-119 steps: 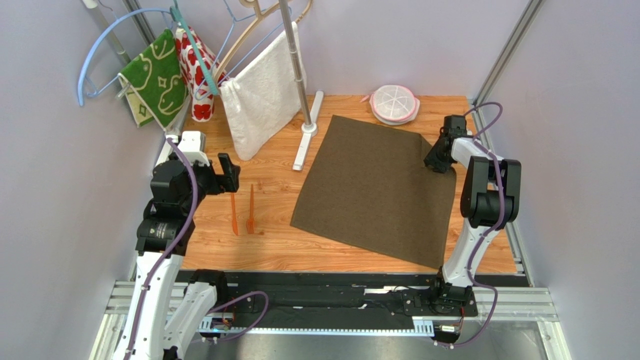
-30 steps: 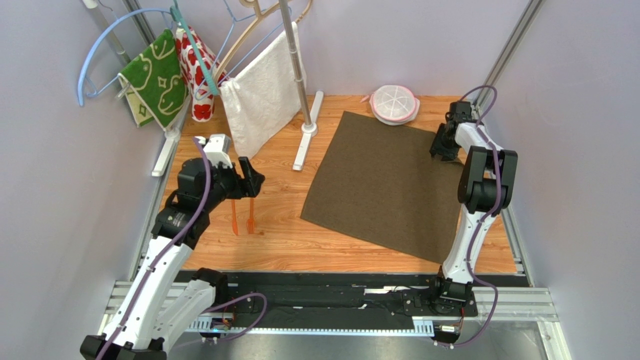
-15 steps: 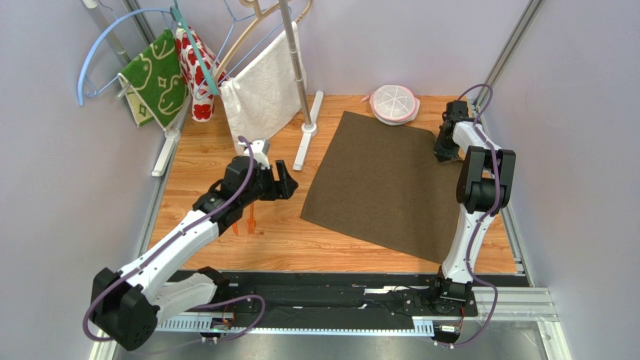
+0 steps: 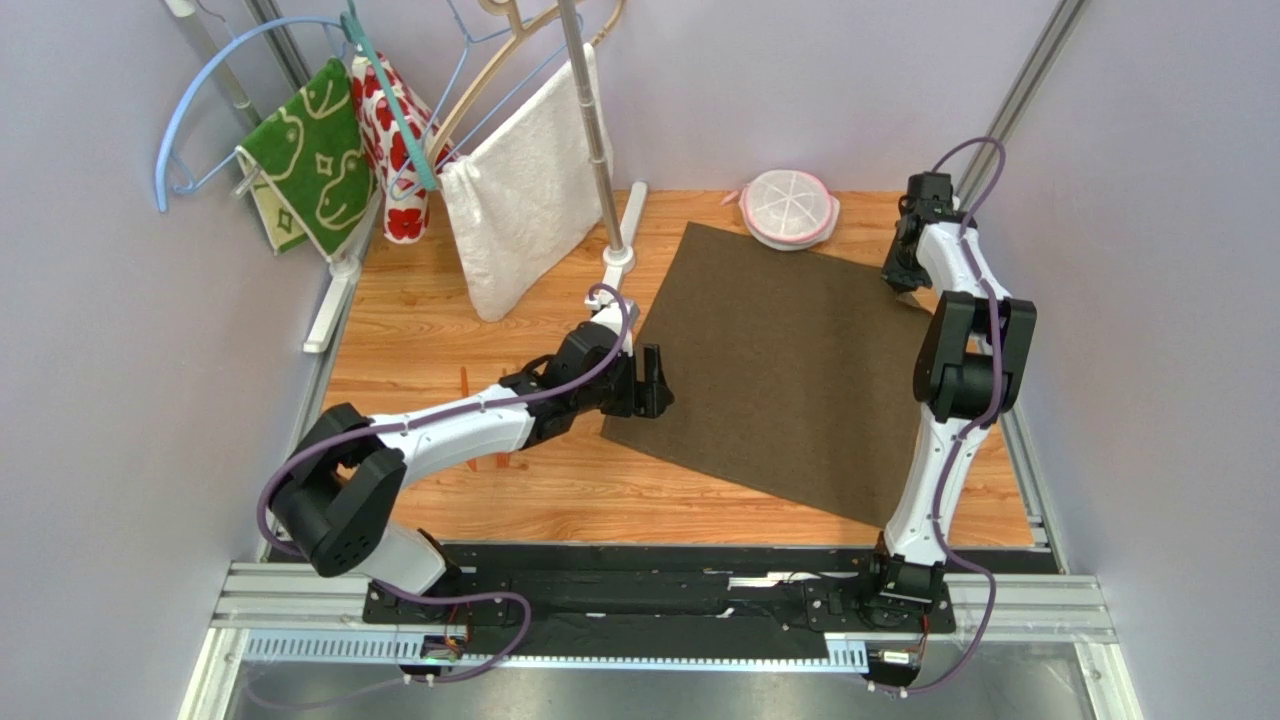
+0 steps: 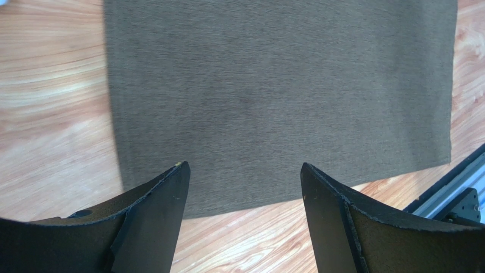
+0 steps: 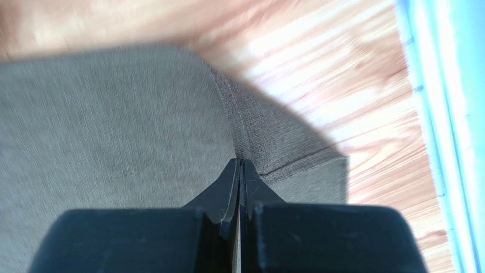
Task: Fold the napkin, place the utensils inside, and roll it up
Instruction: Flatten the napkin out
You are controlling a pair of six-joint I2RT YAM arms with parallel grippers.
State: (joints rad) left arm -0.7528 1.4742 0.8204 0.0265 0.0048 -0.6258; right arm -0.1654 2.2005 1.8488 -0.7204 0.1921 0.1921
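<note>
The dark brown napkin (image 4: pixel 781 368) lies flat on the wooden table, right of centre. My left gripper (image 4: pixel 649 383) hovers open at its left edge. In the left wrist view the gripper (image 5: pixel 243 166) has its fingers (image 5: pixel 153 227) wide apart over the napkin (image 5: pixel 273 85) border and bare wood. My right gripper (image 4: pixel 906 275) is at the far right corner. In the right wrist view that gripper (image 6: pixel 239 165) is shut on a raised crease of the napkin (image 6: pixel 114 125). The orange utensils (image 4: pixel 466 381) lie left of the napkin, mostly hidden under my left arm.
A white towel (image 4: pixel 526 188), a green patterned cloth (image 4: pixel 313 150) and a red-and-white cloth (image 4: pixel 391 143) hang from a rack at the back left. The rack's white foot (image 4: pixel 616 263) rests near the napkin's far left corner. A round pink-rimmed dish (image 4: pixel 789 207) stands behind the napkin.
My left arm has stretched right, from above the utensils to the napkin's left edge, still open. My right gripper has shut on the napkin's far right corner and shifted slightly back.
</note>
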